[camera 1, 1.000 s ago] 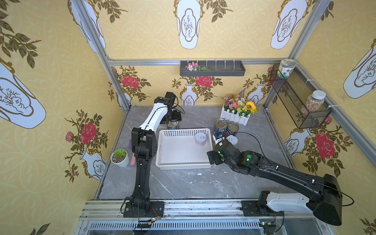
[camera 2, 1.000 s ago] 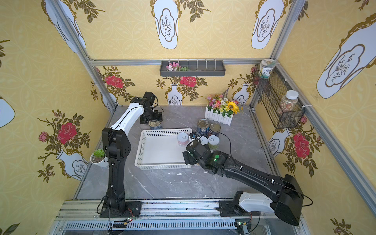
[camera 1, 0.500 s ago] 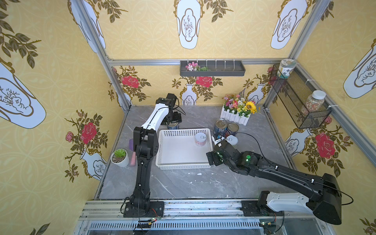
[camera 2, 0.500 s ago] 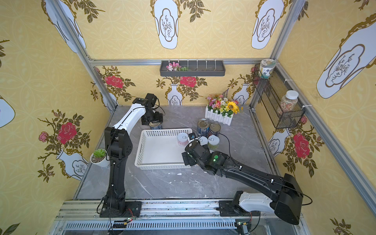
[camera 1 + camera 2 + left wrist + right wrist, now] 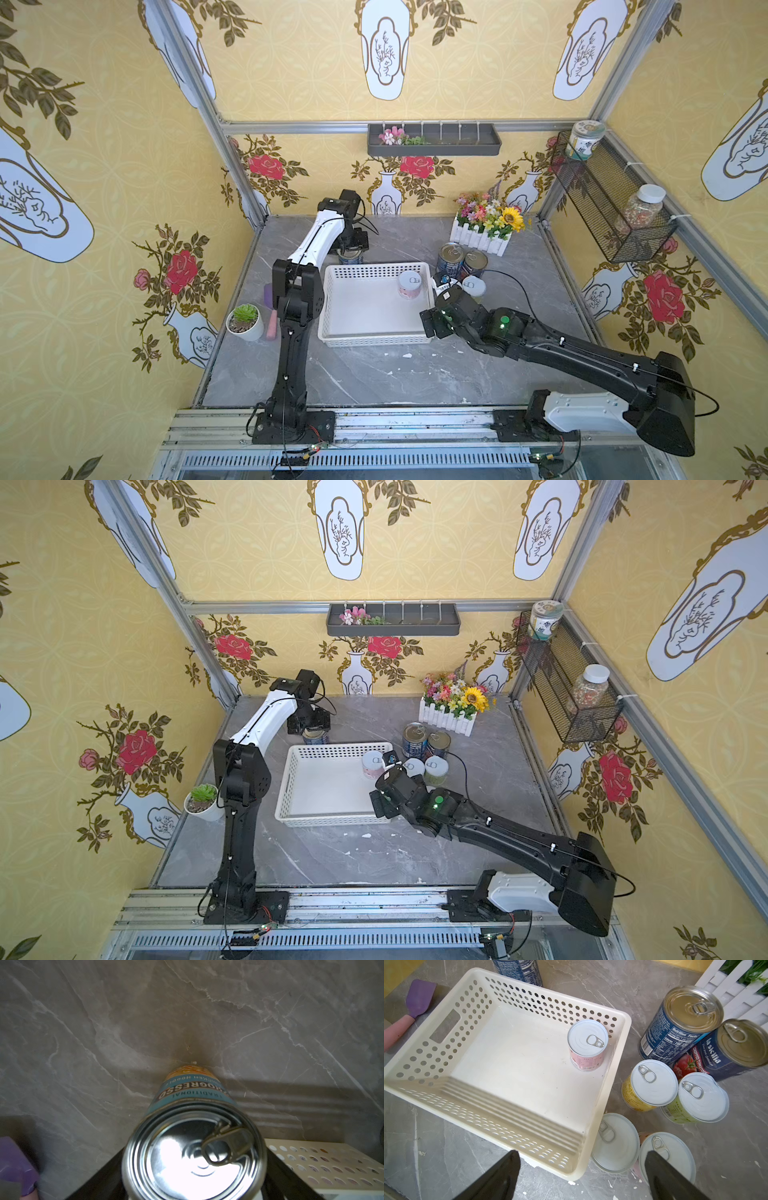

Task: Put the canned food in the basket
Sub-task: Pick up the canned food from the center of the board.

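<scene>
The white holed basket (image 5: 374, 341) (image 5: 332, 821) (image 5: 618, 1064) holds one pink white-lidded can (image 5: 409, 284) (image 5: 587, 1043). Behind it stands a blue-labelled can (image 5: 350, 257) (image 5: 193, 1147). My left gripper (image 5: 353, 243) (image 5: 193, 1178) is down around this can, one finger on each side; the can's top hides whether they press on it. Right of the basket stand two blue cans (image 5: 451, 257) (image 5: 681, 1022), a yellow can (image 5: 650, 1084), a green can (image 5: 699, 1099) and two more white-lidded cans (image 5: 614, 1142). My right gripper (image 5: 431, 324) (image 5: 581, 1167) hangs open over the basket's near right corner, holding nothing.
A purple spatula (image 5: 272, 305) (image 5: 419, 999) and a small succulent pot (image 5: 245, 322) lie left of the basket. A flower box with a white fence (image 5: 484, 230) stands behind the cans. A black wire shelf (image 5: 602, 208) with jars hangs on the right wall.
The left arm has shifted slightly above the blue-labelled can. The right gripper has barely moved and stays open. No can has moved.
</scene>
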### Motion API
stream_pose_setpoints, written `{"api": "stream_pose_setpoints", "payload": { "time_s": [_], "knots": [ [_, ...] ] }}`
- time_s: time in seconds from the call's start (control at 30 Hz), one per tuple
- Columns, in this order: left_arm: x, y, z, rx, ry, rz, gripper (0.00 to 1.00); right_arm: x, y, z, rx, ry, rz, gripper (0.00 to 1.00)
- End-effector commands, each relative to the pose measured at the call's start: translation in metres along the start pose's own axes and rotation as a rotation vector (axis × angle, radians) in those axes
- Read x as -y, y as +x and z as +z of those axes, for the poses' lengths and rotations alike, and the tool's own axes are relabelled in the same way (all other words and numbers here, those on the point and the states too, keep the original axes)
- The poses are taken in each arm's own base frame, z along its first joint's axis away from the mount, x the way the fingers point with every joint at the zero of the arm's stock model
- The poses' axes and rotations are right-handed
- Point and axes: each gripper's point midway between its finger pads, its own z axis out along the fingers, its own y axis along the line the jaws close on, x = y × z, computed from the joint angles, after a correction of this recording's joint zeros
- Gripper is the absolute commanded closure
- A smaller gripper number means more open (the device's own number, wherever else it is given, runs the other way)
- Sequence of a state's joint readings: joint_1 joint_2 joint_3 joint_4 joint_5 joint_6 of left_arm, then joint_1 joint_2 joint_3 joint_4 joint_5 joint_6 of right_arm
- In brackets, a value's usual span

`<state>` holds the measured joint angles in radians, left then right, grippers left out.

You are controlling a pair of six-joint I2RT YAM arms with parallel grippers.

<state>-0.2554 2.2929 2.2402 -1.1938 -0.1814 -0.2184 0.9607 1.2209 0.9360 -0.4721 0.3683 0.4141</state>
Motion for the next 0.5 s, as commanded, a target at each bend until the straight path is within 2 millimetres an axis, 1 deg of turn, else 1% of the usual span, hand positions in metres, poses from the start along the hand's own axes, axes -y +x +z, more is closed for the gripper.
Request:
{"api": "stream_pose_setpoints", "payload": {
  "time_s": [0.0, 0.13, 0.23, 0.33, 0.47],
  "knots": [
    [-0.001, -0.008, -0.034, 0.062, 0.013, -0.022, 0.26, 0.001, -0.007, -0.002, 0.029, 0.007, 0.001, 0.03],
    [0.002, -0.01, -0.075, 0.131, 0.041, -0.034, 0.26, 0.001, -0.006, 0.0, 0.023, 0.014, -0.002, 0.03],
    [0.005, -0.006, -0.105, 0.178, 0.078, -0.038, 0.25, 0.001, -0.006, 0.001, 0.019, 0.019, -0.005, 0.03],
    [0.01, 0.009, -0.122, 0.182, 0.096, -0.023, 0.26, 0.003, -0.006, 0.002, 0.018, 0.03, -0.004, 0.03],
    [0.024, 0.039, -0.146, 0.199, 0.085, 0.019, 0.26, 0.006, -0.008, 0.0, 0.037, 0.044, 0.005, 0.03]
  ]
}}
